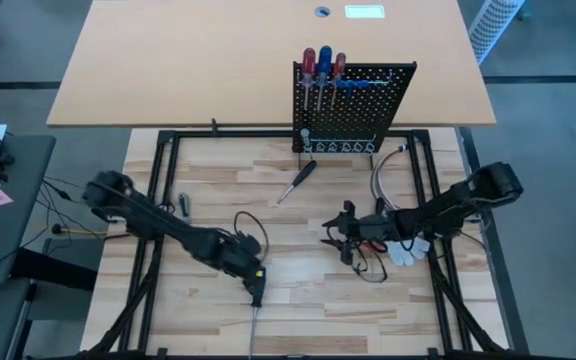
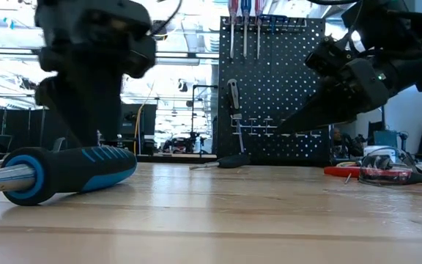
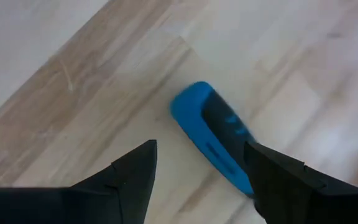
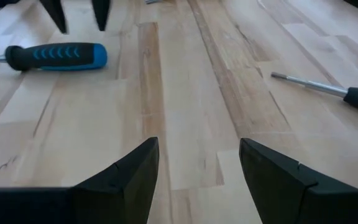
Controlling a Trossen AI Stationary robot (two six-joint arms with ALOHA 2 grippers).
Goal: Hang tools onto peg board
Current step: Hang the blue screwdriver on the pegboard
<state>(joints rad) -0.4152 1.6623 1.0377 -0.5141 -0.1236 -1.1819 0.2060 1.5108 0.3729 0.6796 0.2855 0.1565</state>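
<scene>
A screwdriver with a blue-and-black handle [image 3: 213, 134] lies flat on the wooden table near its front edge, its steel shaft [image 1: 253, 330] pointing toward that edge. My left gripper [image 3: 197, 171] hovers open over the handle's butt end, pointing steeply down; one finger [image 3: 278, 180] hides the rest of the handle. Seen from the right wrist, the left fingertips [image 4: 101, 15] stand clear of the handle [image 4: 55, 56]. My right gripper [image 4: 197, 165] is open with nothing in it at centre right [image 1: 333, 235]. The black peg board [image 1: 368, 100] stands upright at the back with three screwdrivers [image 1: 323, 70] hung on it.
A black-handled screwdriver [image 1: 296, 182] lies in front of the peg board. Red pliers [image 1: 368, 243], cables and a white glove [image 1: 408, 252] lie under the right arm. A small dark tool [image 1: 183, 204] lies at the left. A tan tabletop [image 1: 218, 60] stands behind the board.
</scene>
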